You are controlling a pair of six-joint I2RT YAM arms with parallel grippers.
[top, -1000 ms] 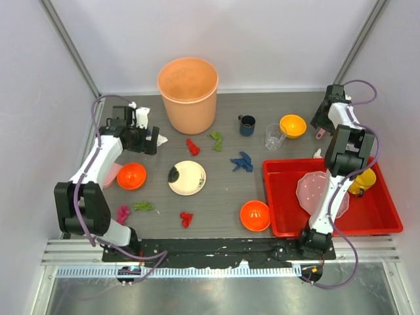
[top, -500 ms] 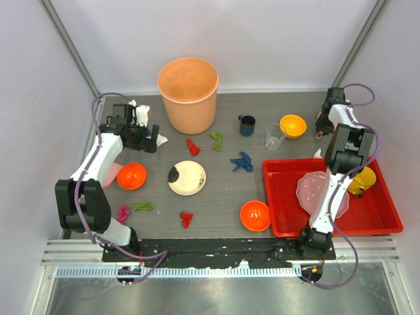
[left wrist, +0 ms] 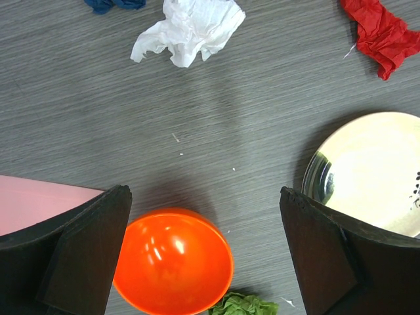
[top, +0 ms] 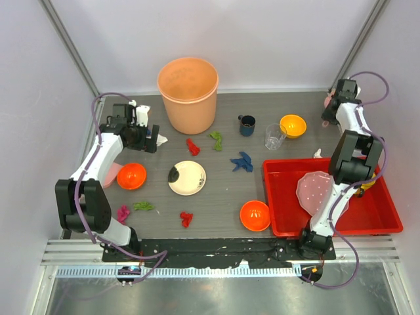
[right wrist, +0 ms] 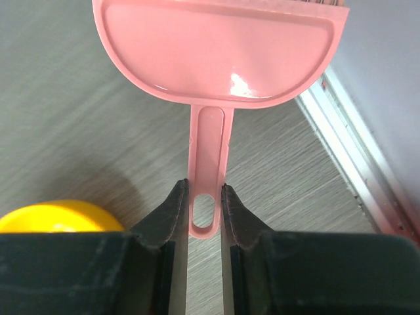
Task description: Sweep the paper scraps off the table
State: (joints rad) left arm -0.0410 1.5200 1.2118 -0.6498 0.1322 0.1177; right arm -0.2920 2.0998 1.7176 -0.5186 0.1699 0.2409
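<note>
Dark grey wood-grain table (top: 216, 193) fills the top view, white walls around it, and the small crumpled paper scraps (top: 241, 161) lie scattered across it, neither arm touching any of them. The blue one sits mid-frame, with a red scrap (top: 192, 146) and a green scrap (top: 216, 139) just above it, near the foot of the tall orange plastic bucket (top: 188, 92). Down at lower left, a magenta scrap (top: 123, 213) and another green bit (top: 143, 206) lie side by side, and a second red bit (top: 186, 218) lies just right of them.

Over at upper left, the left gripper (left wrist: 205, 193) hangs above the table with its jaws spread wide, holding nothing. Its wrist view shows a white paper scrap (left wrist: 187, 29) at the top of frame, a glossy orange bowl (left wrist: 174, 259) low between the fingers and a round cream plate (left wrist: 367, 170) at the right edge.

Upper right corner now: the right gripper (right wrist: 205, 197) is clamped narrow on the thin handle of the pink plastic dustpan (right wrist: 220, 49), whose scoop points away at the top of its wrist view. A yellow bowl (right wrist: 59, 216) peeks in at lower left. The red plastic tray (top: 328, 233) sits at lower right of the top view.
</note>
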